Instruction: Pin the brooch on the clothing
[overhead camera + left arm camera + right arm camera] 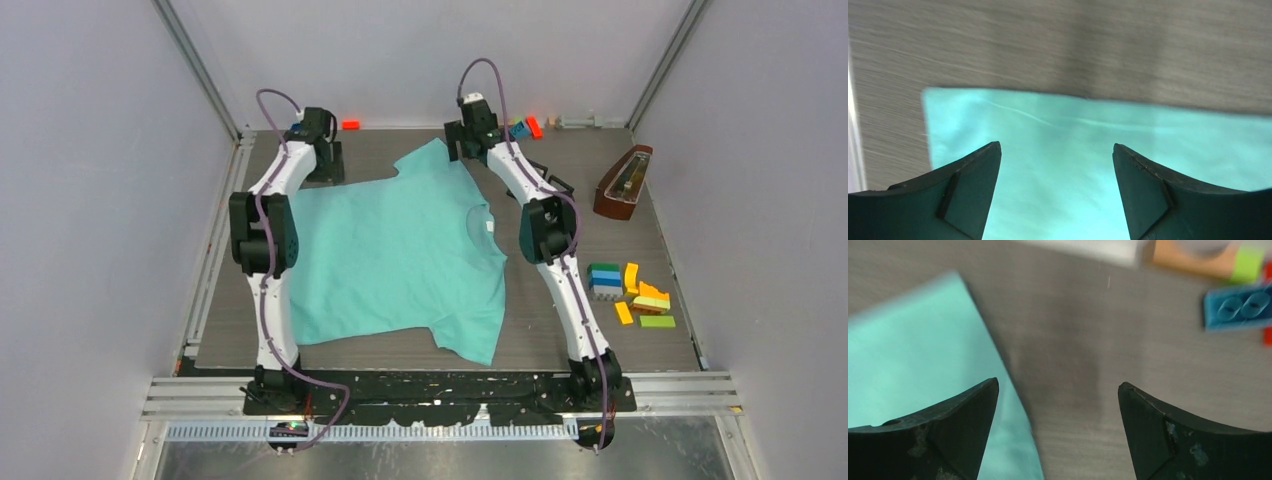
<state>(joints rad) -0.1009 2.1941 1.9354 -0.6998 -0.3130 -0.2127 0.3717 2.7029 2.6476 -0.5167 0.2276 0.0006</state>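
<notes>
Grey bench lay under both arms. The left pincer hung released over a corner of the shirt; the right pincer, also released, straddled a sleeve edge, apparently just above it in the blur. The shirt lay spread flat mid-bench between the arms, coloured bricks well to its right.

Left gripper over a corner of the T-shirt

The two dark fingers stand wide apart with nothing between them. Beneath lies smooth turquoise-green cloth, faintly creased, its straight edge running across the view and its corner at the left. Grey wood-grain table fills the upper part and the left side.
</notes>
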